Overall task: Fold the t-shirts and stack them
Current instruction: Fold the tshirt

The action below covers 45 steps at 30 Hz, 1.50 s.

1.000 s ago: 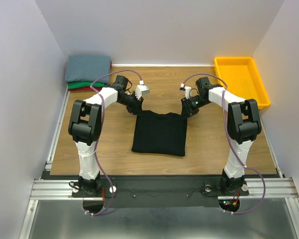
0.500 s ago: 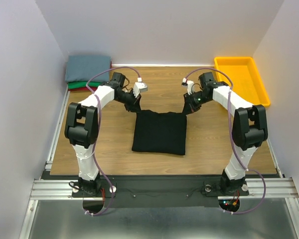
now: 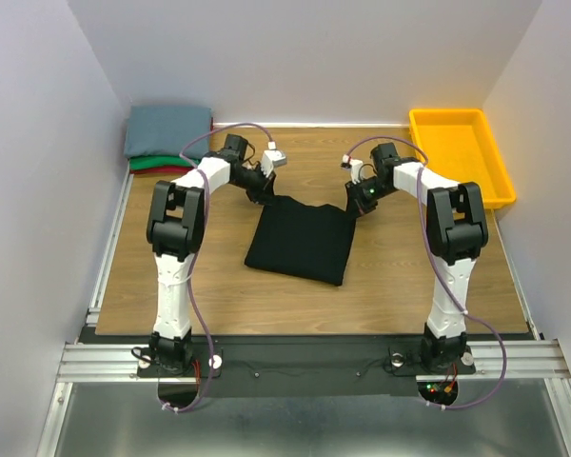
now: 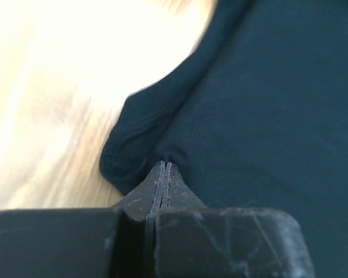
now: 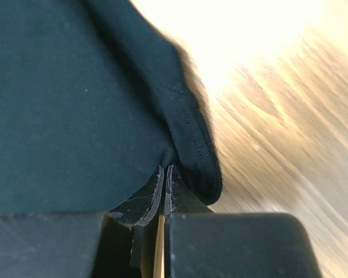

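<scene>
One wooden tabletop (image 3: pixel 219 286) carries one black t-shirt (image 3: pixel 300 243) at its middle, folded into a nearly square panel. It lies skewed, with its far edge running left to right and its near-left corner swung out leftward. One yellow bin (image 3: pixel 457 152) sits at the far right. Three folded shirts are stacked far left: grey-blue tee (image 3: pixel 167 130) over green tee (image 3: pixel 152 162) over red tee (image 3: pixel 162 170). The left hand (image 3: pixel 265 195) is pinched tight on the shirt's far-left corner, and the right hand (image 3: pixel 352 208) on its far-right corner.
</scene>
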Available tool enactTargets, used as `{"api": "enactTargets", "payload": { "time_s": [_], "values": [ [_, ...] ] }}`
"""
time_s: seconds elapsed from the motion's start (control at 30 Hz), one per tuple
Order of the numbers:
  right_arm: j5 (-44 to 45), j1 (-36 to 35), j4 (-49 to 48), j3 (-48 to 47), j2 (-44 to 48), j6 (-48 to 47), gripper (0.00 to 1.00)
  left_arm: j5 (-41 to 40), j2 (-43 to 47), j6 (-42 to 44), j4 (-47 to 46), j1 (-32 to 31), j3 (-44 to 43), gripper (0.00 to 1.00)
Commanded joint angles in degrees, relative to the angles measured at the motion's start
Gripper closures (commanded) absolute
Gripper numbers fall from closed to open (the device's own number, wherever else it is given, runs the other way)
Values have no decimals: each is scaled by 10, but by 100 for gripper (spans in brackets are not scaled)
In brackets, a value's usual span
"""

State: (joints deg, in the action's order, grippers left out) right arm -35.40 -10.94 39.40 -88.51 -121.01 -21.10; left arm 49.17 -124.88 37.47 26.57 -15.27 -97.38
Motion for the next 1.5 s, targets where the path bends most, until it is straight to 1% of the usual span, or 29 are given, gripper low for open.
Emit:
{"api": "enactTargets", "payload": {
  "time_s": [0.0,0.07,0.13,0.2,0.27,0.3,0.37,0.4,0.43,0.47,0.53,0.57,0.67,0.73,0.83,0.87,0.93,1.0,1.03,1.07,1.13,1.17,1.2,1.23,1.27,1.3,1.37,1.4,1.47],
  "values": [
    [36,11,-34,-21,-14,-3,99,-3,-43,-61,-27,5,-38,100],
    [55,15,-41,-19,-23,-4,99,-1,-62,-56,-1,5,-74,100],
    [72,15,-44,-21,-38,-6,99,-7,-68,-77,-2,4,-72,100],
    [88,17,-43,-33,-48,-10,99,0,-54,-92,4,3,-45,100],
    [100,17,-43,-40,-50,-18,100,0,-31,-107,-8,2,-1,100],
    [103,17,-42,-42,-51,-26,99,5,-5,-112,-20,2,49,100],
    [97,17,-39,-41,-51,-35,100,9,25,-136,-37,1,103,100],
    [95,17,-37,-32,-48,-42,99,14,54,-143,-45,1,156,100],
    [88,18,-35,-24,-37,-46,99,14,68,-149,-60,0,182,100],
    [70,18,-28,-14,-30,-56,99,19,95,-160,-66,-3,230,100],
    [58,16,-17,22,-17,-66,99,21,119,-169,-81,-6,273,100],
    [47,14,-3,36,1,-72,99,22,132,-173,-85,-12,312,100],
    [24,8,18,100,46,-89,99,28,173,-175,-87,-23,365,100],
    [17,1,22,150,74,-90,99,29,183,-173,-89,-23,380,100],
    [2,0,26,178,116,-84,99,28,198,-166,-86,-23,381,100],
    [-2,0,33,186,124,-84,99,21,199,-160,-85,-23,372,100],
    [-3,0,43,190,141,-84,99,14,193,-145,-53,-23,355,100],
    [0,0,52,192,146,-84,99,8,179,-112,-27,-23,327,100],
    [2,1,57,188,146,-83,96,7,176,-102,-5,-23,318,96],
    [6,0,70,173,143,-84,89,7,178,-78,4,-22,305,90],
    [8,1,85,152,142,-90,80,17,189,-50,24,-22,293,79],
    [4,1,95,142,143,-88,77,25,196,-30,32,-21,287,69],
    [-9,1,101,128,145,-85,73,35,212,-5,37,-22,274,65],
    [-19,1,103,105,147,-82,70,36,222,7,40,-22,269,57],
    [-29,1,103,91,148,-78,68,38,229,15,40,-23,265,54],
    [-54,2,103,78,144,-67,62,37,239,22,41,-27,251,52],
    [-74,2,104,35,133,-58,59,27,241,42,46,-39,235,50],
    [-89,1,103,24,116,-52,52,17,238,46,45,-45,222,50],
    [-100,2,103,-10,95,-50,52,12,230,47,40,-65,209,49]
  ]
}}
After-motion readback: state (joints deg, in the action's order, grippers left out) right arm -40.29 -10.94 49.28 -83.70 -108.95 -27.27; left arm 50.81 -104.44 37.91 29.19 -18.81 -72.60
